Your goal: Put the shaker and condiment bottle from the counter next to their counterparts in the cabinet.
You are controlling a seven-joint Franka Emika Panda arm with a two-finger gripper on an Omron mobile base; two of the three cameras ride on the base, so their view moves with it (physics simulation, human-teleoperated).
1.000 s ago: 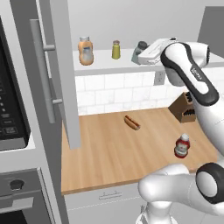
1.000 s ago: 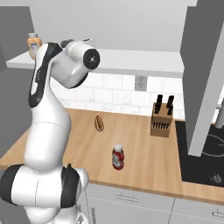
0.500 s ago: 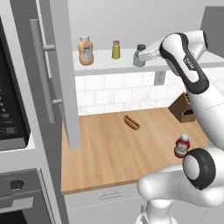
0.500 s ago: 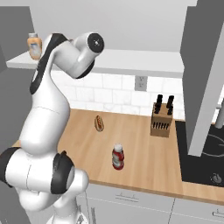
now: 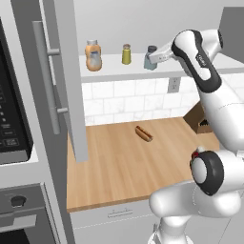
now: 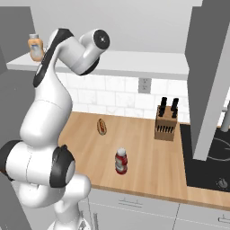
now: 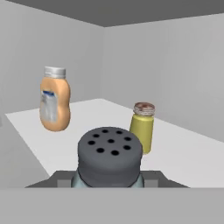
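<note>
Pincer (image 5: 153, 59) is clamping the blue-grey shaker (image 5: 151, 57), holding it over the white cabinet shelf (image 5: 109, 71). The yellow-green shaker (image 7: 143, 127) is sitting just ahead, the orange bottle (image 7: 54, 104) further off with bare shelf between. Its blue-grey label is unreadable. The red condiment bottle (image 6: 121, 161) is standing on the counter (image 6: 148, 157) far below, near the front edge.

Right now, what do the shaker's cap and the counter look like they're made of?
The shaker cap looks like matte dark grey plastic or metal, hard to say which: dull, no shine, round holes on top. The counter looks like light wood with a satin finish, showing faint plank grain.
</note>
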